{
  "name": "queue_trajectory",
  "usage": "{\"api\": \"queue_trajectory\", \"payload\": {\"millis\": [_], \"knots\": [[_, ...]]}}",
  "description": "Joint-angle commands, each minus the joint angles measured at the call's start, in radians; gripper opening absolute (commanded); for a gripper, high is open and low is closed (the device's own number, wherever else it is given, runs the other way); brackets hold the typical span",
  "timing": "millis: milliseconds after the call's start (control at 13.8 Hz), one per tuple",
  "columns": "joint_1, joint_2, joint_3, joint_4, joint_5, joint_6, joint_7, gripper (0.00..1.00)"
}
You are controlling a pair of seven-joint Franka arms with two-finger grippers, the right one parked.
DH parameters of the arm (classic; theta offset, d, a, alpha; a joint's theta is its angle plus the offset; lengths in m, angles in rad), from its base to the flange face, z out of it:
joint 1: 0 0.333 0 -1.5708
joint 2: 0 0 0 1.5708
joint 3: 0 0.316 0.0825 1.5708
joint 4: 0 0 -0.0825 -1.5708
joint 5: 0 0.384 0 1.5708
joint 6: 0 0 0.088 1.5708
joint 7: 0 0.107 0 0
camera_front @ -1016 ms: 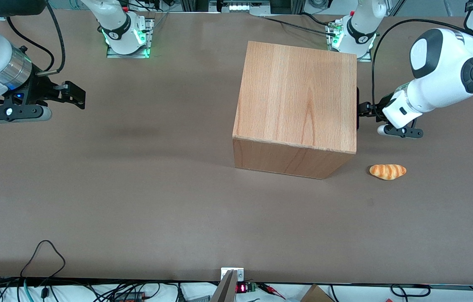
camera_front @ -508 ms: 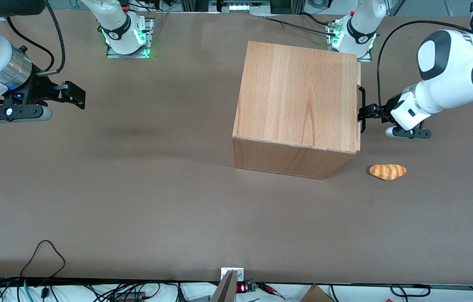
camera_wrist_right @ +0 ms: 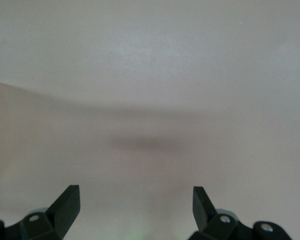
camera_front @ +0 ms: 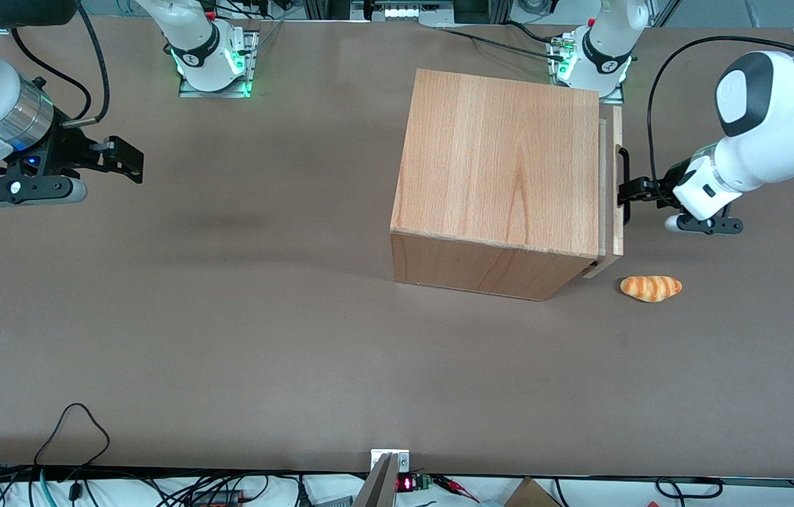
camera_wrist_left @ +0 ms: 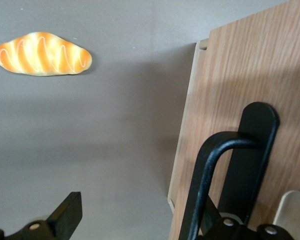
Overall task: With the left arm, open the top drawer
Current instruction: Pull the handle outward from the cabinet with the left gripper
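While the drawer [camera_front: 613,186] stands barely out of the cabinet [camera_front: 499,162], the claw [camera_front: 631,191] is hooked on its handle [camera_front: 623,184] (grip width: cannot tell); a skewed pull could slip off.

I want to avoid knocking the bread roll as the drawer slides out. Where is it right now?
The bread roll lies on the table, nearer the front camera than the left gripper and the top drawer, just clear of the drawer's nearest corner.
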Motion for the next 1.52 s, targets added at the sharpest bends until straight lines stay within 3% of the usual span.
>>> {"api": "queue_trajectory", "payload": {"millis": [0, 363, 1452], "knots": [[0.036, -0.003, -0.003, 0.004, 0.022, 0.005, 0.056, 1.00], [0.098, -0.003, -0.004, 0.007, 0.059, 0.008, 0.132, 1.00], [0.284, 0.024, -0.001, 0.047, 0.061, 0.020, 0.303, 1.00]]}}
